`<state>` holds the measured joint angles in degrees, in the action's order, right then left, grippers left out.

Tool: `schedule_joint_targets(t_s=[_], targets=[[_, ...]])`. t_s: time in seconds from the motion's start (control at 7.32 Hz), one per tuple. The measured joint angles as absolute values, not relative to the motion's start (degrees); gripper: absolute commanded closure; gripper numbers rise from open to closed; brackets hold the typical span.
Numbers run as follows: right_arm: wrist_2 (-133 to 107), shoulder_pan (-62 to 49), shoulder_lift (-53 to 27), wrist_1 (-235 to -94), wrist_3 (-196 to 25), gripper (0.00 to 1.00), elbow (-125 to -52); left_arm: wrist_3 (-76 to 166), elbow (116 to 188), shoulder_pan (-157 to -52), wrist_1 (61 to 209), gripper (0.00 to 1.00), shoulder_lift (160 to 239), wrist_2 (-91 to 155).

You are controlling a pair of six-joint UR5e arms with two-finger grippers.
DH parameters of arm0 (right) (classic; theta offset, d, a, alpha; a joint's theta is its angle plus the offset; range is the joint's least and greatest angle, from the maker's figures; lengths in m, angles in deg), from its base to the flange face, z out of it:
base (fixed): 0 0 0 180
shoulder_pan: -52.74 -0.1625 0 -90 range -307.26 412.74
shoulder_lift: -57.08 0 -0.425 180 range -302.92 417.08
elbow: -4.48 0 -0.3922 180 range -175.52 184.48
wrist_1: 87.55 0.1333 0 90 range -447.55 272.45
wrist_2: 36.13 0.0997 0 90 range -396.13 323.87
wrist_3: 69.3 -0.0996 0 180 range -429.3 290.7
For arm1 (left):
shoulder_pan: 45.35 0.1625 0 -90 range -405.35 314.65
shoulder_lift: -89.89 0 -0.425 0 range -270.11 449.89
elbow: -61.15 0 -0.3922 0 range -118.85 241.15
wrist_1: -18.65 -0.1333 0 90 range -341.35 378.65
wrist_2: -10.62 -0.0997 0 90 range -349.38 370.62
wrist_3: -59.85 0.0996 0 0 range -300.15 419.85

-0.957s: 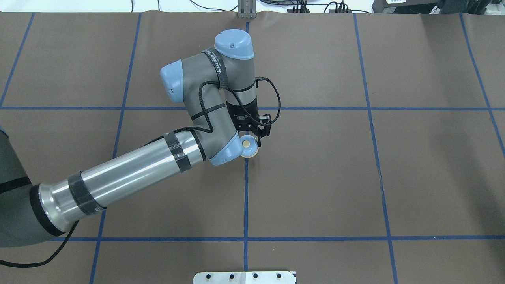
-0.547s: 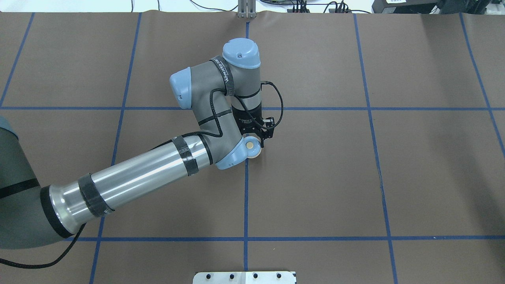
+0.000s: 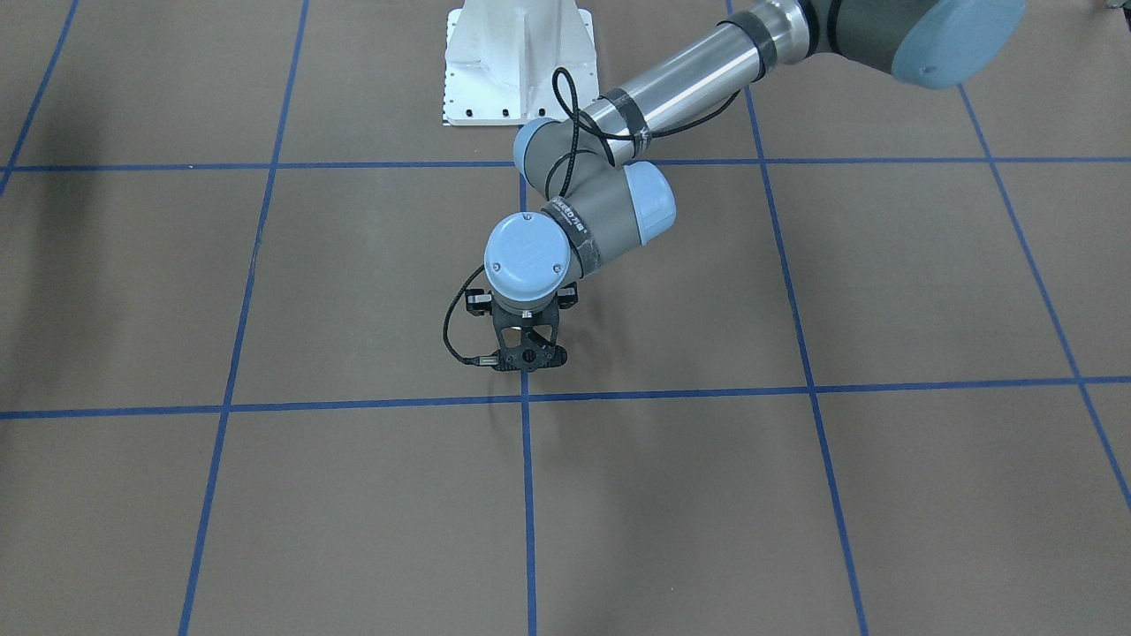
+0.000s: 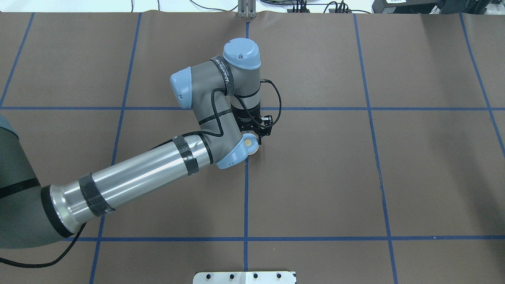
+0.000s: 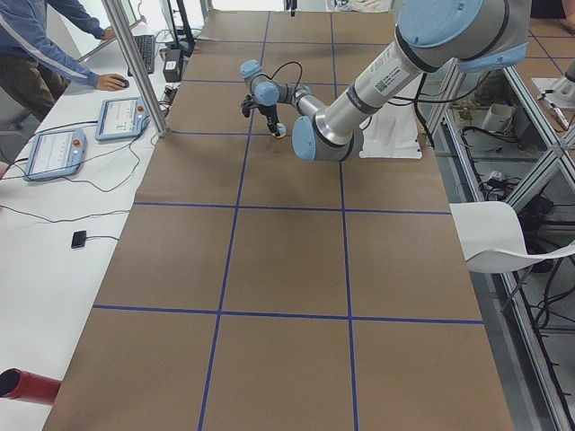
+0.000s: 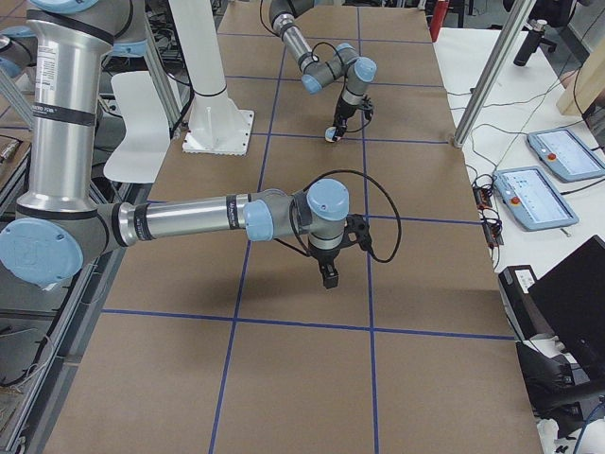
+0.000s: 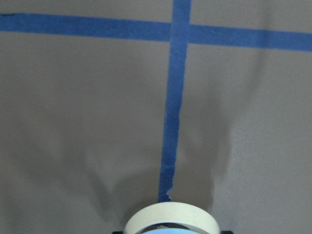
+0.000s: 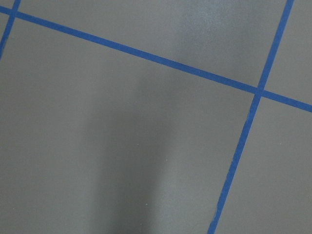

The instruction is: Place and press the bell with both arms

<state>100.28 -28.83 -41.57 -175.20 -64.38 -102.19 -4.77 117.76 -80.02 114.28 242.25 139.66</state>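
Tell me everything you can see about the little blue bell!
The bell is tiny. It has a smooth light-blue dome, a round cream button on top and a cream rim at its base. It looks like plastic or painted metal. The left tool grips it low over the brown table, right by a blue tape line. The button faces upward. The left arm hides part of the dome. I cannot tell whether its base touches the table.

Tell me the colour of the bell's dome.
Light blue; the bell shows best in the overhead exterior view.
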Motion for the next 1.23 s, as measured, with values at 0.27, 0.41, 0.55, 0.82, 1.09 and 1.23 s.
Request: schedule_joint_targets(t_s=[0.27,0.41,0.55,0.82,1.09,1.23], targets=[[100.2,-28.3,-41.5,-175.1,-64.9,0.00,-102.3,-4.9,117.8,-80.1,114.3,0.00,242.2,139.6],[100.2,-27.6,-40.7,-175.1,-67.1,0.00,-102.5,-5.1,118.1,-80.3,114.4,0.00,242.2,139.6],[100.1,-26.4,-38.9,-175.0,-71.1,0.01,-102.8,-5.3,118.7,-80.7,114.4,0.01,242.2,139.6],[99.9,-21.3,-32.2,-174.9,-84.7,0.03,-103.8,-5.3,123.2,-83.7,113.5,0.01,241.3,140.5],[96.4,-13.1,-22.3,-174.8,-102.7,0.29,-104.1,-4.7,132.7,-87.5,112.5,0.01,234.9,141.9],[92.7,-7.7,-17.2,-174.8,-112.3,0.68,-104.2,-2.9,140.1,-89.1,112.5,0.01,228.6,142.1]])
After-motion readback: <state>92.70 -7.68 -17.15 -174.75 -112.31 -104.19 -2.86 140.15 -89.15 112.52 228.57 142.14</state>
